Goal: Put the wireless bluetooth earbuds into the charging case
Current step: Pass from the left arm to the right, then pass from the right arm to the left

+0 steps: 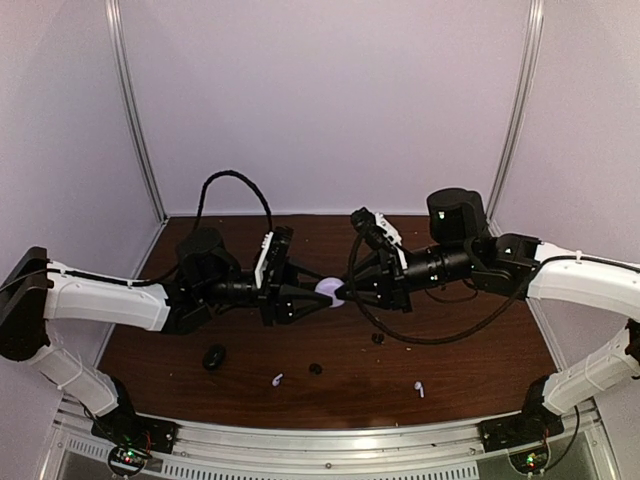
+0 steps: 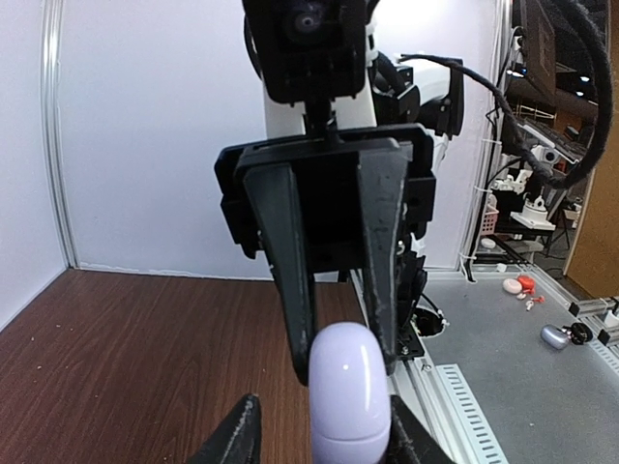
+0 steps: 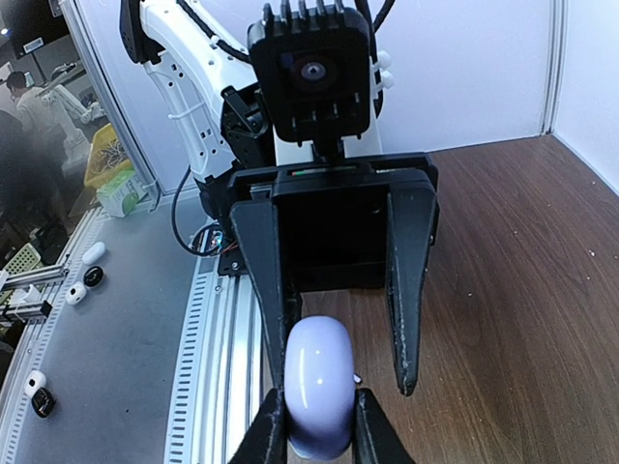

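Pinching the case (image 3: 317, 387) with right fingers (image 3: 274, 437), flanking it wide with left fingers (image 2: 240, 437), over the table's (image 1: 460, 365) middle: could drop it, releasing too early.

The charging case (image 2: 348, 396) is smooth, glossy pale-lilac plastic. The table (image 1: 450, 365) is dark wood grain with a low sheen. The right gripper (image 2: 343, 372) has matt black plastic fingers (image 2: 280, 251). The left arm (image 1: 110, 295) wears glossy white plastic, and the near rail (image 1: 330, 432) is bare metal.
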### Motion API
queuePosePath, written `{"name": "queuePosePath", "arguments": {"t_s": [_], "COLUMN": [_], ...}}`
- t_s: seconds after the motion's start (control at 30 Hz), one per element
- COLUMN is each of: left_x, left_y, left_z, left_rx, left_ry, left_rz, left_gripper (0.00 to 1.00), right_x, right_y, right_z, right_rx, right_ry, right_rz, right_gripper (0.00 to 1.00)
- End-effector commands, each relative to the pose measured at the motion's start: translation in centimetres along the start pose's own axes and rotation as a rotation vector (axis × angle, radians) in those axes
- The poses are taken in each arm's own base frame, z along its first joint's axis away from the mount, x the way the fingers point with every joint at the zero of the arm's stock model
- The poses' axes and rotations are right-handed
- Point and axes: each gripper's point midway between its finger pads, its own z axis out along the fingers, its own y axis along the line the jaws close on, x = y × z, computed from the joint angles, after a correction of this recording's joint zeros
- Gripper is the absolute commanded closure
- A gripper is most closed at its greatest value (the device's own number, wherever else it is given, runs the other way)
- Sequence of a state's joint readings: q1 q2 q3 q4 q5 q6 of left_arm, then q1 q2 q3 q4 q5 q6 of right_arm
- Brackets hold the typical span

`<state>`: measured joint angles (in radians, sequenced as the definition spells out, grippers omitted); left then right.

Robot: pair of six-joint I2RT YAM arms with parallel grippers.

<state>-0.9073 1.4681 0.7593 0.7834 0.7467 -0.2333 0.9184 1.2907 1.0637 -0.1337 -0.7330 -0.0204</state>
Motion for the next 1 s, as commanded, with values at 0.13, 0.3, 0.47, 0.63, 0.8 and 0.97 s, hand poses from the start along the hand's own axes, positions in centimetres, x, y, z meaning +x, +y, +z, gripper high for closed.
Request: {"name": "queuePosePath", "arguments": {"t_s": [0.13,0.3,0.47,0.63,0.8,0.97], "left_x": [-0.2,-0.4,-0.6,-0.8,-0.9,-0.8], "left_y": [0.4,0.0,-0.3,-0.4,-0.6,-0.8], "left_z": [0.7,0.9,1.1,1.2,1.1,0.9], "left_rx": [0.003,0.014,0.025,0.028,0.033,0.034], "left_ry": [-0.008,-0.012,-0.020,-0.025,-0.031,-0.039], "left_rz": [0.005,0.011,0.016,0.018,0.023,0.027], "left_gripper": [0.57,0.60,0.61,0.65,0.79,0.89], "right_x": [-2.1,-2.1,-2.0,-2.1,-1.9,-2.0], "right_y": [0.3,0.2,0.1,0.1,0.0,0.1], "right_z": [-0.3,-0.2,-0.1,-0.1,0.0,-0.1], "right_rx": [-0.003,0.000,0.003,0.004,0.005,0.003], "right_ry": [-0.033,-0.031,-0.030,-0.032,-0.027,-0.035], "right_rz": [-0.043,-0.040,-0.036,-0.038,-0.034,-0.026], "right_gripper": [0.96,0.97,0.97,0.98,0.98,0.81]}}
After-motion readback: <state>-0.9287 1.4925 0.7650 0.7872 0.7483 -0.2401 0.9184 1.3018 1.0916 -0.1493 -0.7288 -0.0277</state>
